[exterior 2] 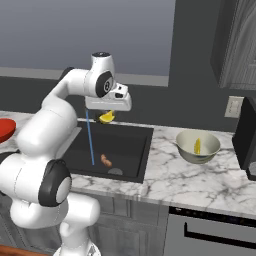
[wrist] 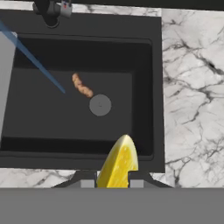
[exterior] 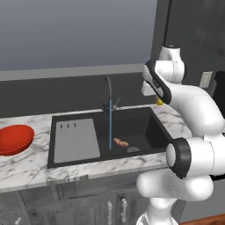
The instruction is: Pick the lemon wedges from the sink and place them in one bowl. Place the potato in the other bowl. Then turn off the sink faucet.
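I'm on the lemon step: second lemon wedge (wrist: 118, 164) is clenched in the jaws, gripper (exterior 2: 106, 118) up above the right part of the sink (exterior: 151, 115), well clear of the basin floor. Hand view confirms it, wedge pinched between the two finger tips with the basin below

State of the rest:
- first wedge (exterior 2: 197, 146) already lies inside the grey bowl (exterior 2: 186, 150), which sits on the marble desk (exterior 2: 190, 180) to the right of the sink, near the dark appliance at the edge
- potato (wrist: 81, 85) lies on the sink floor, just beside the round drain (wrist: 100, 105), untouched
- red bowl (exterior: 19, 145) is on the desk left of the sink, well apart from the arm
- faucet (exterior: 107, 90) is running, blue stream (exterior: 110, 127) falls into the basin left of the potato

My read on the next move: carry the wedge right, across the rim and over the desk, until it's centred above the grey bowl, then come down a bit and release. Bowl is deep and smallish, so I want to be well inside the rim before letting go, otherwise the wedge could bounce off the edge onto the marble

After that: back to the sink for the potato, across to the red bowl, faucet lever last
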You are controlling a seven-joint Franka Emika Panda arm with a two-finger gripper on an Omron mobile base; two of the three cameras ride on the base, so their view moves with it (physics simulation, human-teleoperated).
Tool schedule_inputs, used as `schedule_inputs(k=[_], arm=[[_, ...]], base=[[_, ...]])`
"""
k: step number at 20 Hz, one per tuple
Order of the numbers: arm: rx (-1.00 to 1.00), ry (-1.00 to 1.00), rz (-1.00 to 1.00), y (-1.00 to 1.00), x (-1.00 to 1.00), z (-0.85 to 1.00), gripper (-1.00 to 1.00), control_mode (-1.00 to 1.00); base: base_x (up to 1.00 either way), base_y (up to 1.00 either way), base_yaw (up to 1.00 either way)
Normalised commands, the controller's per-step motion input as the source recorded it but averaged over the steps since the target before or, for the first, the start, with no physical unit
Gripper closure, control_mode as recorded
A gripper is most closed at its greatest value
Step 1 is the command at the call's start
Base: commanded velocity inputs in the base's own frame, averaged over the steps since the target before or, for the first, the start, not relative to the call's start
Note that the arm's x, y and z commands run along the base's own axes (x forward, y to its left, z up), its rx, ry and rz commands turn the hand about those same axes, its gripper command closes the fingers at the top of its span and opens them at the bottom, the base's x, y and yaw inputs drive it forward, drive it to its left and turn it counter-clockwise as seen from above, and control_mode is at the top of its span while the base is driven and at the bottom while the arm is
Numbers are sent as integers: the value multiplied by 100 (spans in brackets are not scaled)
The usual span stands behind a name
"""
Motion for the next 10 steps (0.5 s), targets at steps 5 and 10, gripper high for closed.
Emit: schedule_inputs(k=[5,10], arm=[[-4,-7,0,-53,-1,0,100,-100],[-1,-12,0,-49,0,-14,100,-100]], base=[[0,0,0],[0,0,0]])
